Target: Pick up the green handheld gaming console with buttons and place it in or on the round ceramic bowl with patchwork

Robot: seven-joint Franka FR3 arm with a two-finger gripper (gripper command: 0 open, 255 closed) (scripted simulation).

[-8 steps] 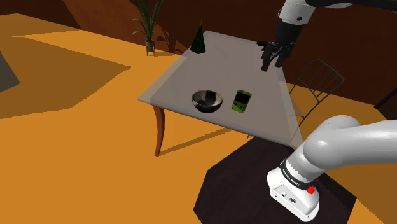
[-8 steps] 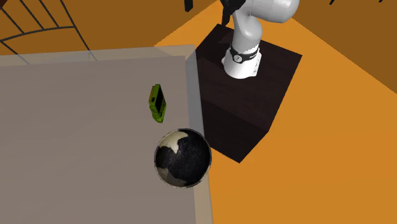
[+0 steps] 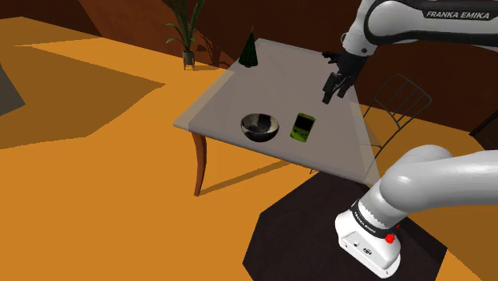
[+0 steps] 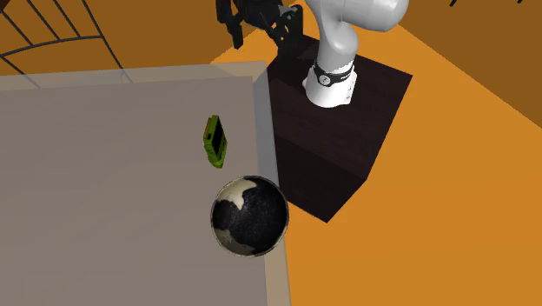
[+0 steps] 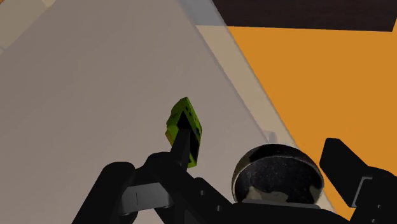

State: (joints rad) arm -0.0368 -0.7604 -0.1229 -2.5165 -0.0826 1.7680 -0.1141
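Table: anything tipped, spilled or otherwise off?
The console seems to stand on edge on the table rather than lie flat: thin from above in the second exterior view, full face in the shoulder view. The bowl beside it sits upright; nothing spilled.

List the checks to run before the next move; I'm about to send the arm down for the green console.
1. Claw open: ok, its fingers stand apart.
2. Claw empty: ok, nothing sits between the fingers.
3. Green console lying free on the table, apart from the bowl: ok.
4. Claw lined up over the console: not ok, it hangs high and off to one side.
5. Bowl empty to receive it: ok.
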